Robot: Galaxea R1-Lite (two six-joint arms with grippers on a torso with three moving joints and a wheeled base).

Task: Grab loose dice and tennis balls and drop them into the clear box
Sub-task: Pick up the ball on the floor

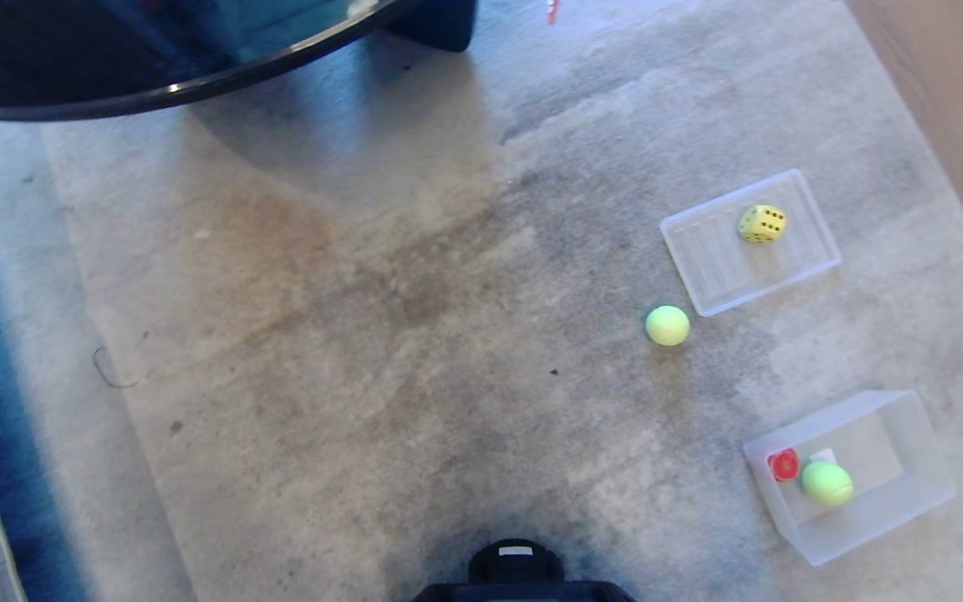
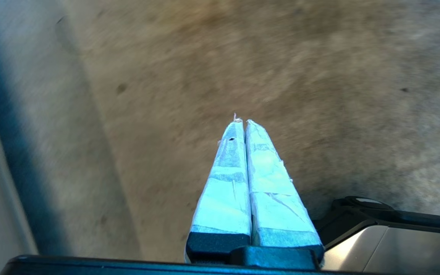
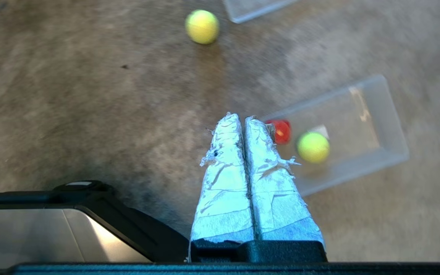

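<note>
Ball [image 1: 667,325] lies loose, right of centre, between lid [image 1: 711,267] and box [image 1: 916,418]. Both grippers, left [image 2: 241,121] and right [image 3: 241,115], hang closed and empty; open the right wide before descending squarely over it.

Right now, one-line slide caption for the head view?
Clear box holds a red die and tennis ball; second ball loose on floor, yellow die on lid.
</note>
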